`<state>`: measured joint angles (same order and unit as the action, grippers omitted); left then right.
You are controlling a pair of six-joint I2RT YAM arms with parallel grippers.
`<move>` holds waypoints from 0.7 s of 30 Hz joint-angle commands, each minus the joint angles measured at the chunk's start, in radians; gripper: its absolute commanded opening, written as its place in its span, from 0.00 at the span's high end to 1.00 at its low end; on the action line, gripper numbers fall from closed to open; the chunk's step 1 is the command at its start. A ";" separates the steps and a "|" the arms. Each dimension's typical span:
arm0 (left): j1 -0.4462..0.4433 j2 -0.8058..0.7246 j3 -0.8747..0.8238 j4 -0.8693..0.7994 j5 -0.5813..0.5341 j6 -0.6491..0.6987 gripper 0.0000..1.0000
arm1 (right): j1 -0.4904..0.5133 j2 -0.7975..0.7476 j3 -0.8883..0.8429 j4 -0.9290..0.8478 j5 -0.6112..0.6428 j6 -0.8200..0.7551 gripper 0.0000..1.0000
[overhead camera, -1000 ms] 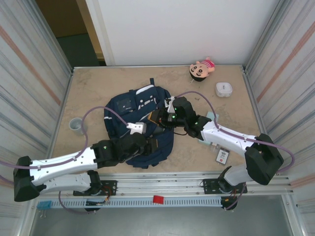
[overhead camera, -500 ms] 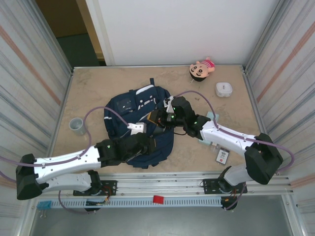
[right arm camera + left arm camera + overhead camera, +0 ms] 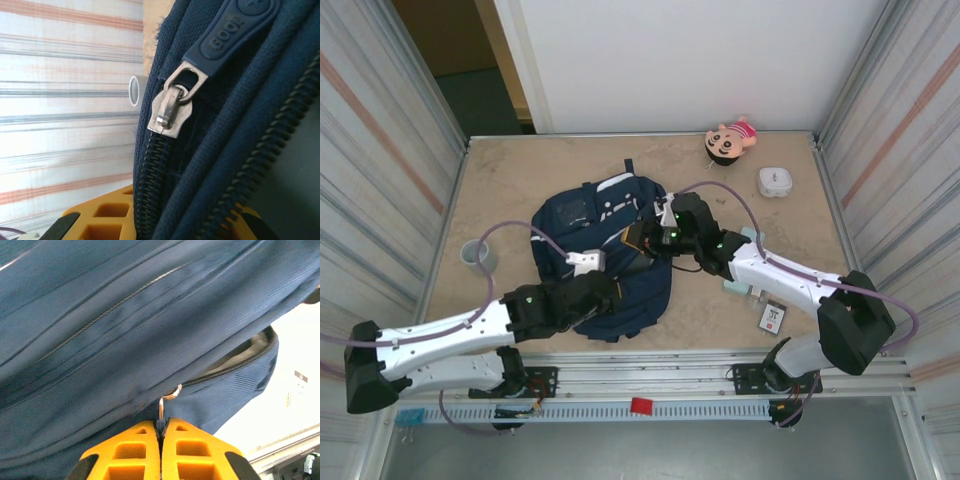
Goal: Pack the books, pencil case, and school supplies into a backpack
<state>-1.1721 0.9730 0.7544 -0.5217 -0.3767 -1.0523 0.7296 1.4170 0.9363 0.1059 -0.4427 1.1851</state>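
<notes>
tabletop (image 3: 520,180): carrying everything, walled on three sides.
backpack (image 3: 590,215): lying flat mid-tabletop, between both arms.
right gripper (image 3: 165,225): clamping the backpack's zipped edge.
left gripper (image 3: 161,445): pinching together on what is seemingly a metal zip pull (image 3: 168,399).

overhead view, both wrist close-ups on backpack (image 3: 570,215)

Beige tabletop (image 3: 520,170) between ribbed side walls (image 3: 380,150), white backboard (image 3: 670,60)
</notes>
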 commanded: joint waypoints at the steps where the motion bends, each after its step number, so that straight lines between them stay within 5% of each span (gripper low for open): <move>1: 0.017 -0.037 -0.044 -0.136 -0.039 -0.036 1.00 | -0.075 -0.039 0.064 0.046 -0.058 -0.061 0.99; 7: 0.019 -0.114 -0.099 -0.107 -0.040 0.009 1.00 | -0.177 -0.025 0.080 0.021 -0.143 -0.079 0.96; 9: 0.020 -0.140 -0.117 -0.036 -0.043 0.051 1.00 | -0.179 -0.027 0.076 0.024 -0.147 -0.064 0.87; 13: 0.022 -0.151 -0.130 0.107 -0.055 0.137 1.00 | -0.125 -0.043 0.025 0.060 -0.101 0.019 0.47; 21: 0.027 -0.088 -0.074 0.190 -0.043 0.243 1.00 | 0.021 -0.030 -0.054 0.120 0.030 0.123 0.38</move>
<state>-1.1511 0.8791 0.6315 -0.4213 -0.3973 -0.8757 0.7143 1.4033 0.9020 0.1680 -0.4736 1.2537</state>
